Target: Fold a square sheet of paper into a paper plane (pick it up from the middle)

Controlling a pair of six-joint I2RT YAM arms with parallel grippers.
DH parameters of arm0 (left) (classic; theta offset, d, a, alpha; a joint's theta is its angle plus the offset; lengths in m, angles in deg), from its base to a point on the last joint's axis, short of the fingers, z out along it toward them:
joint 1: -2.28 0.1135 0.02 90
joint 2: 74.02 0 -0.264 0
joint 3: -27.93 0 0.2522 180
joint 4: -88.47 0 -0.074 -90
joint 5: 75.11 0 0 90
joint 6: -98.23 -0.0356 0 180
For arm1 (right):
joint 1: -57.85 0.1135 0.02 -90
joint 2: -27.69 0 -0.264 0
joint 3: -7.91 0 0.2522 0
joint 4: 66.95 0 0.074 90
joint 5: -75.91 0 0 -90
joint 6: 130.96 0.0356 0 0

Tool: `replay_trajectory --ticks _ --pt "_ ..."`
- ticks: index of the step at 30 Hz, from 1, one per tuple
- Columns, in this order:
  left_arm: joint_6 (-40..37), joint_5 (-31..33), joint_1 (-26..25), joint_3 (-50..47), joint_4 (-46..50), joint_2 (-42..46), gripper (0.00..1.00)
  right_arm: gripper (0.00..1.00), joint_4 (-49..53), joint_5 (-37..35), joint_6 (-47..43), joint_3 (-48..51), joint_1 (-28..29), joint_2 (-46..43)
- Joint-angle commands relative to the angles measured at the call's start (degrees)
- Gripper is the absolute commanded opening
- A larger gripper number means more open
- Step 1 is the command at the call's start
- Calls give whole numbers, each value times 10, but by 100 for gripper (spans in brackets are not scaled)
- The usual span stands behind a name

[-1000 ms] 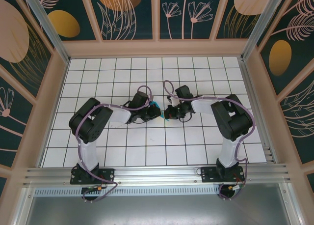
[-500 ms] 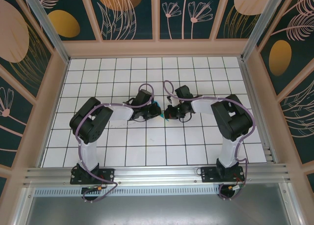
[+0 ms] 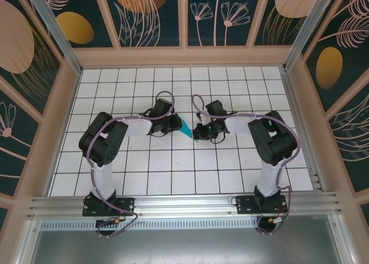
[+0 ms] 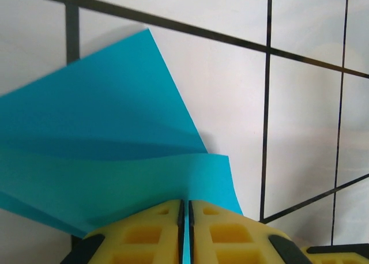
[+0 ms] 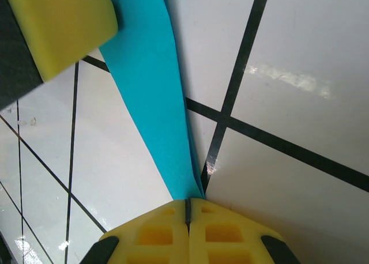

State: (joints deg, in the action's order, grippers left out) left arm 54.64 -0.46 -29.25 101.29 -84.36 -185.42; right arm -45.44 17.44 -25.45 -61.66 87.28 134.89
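We are working mid-fold over the middle of the desk (image 3: 173, 160), left tool (image 4: 185, 209) sliding over and right tool (image 5: 187, 207) pinching an edge of the part-folded paper (image 4: 109, 143), which is probably needing flattening and creasing next.

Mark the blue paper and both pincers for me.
blue paper (image 4: 104, 120), left wrist view, flat upper flap.
left pincer (image 4: 185, 206), left wrist view, seam between yellow fingertips.
right pincer (image 5: 188, 205), right wrist view, seam between yellow fingertips.
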Motion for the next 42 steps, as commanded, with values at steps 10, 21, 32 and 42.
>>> replay_trajectory --ticks 10,21,32,42 --pt "-26 14 14 11 21 -3 15 0 82 -113 -8 36 -3 48" --pt "-47 24 20 10 32 -24 15 0 86 -121 -10 37 -3 53" --pt "-98 57 45 8 49 -28 18 0 93 -135 -9 41 -4 59" --pt "-131 64 87 21 53 -39 19 0 99 -145 -9 40 -4 69"
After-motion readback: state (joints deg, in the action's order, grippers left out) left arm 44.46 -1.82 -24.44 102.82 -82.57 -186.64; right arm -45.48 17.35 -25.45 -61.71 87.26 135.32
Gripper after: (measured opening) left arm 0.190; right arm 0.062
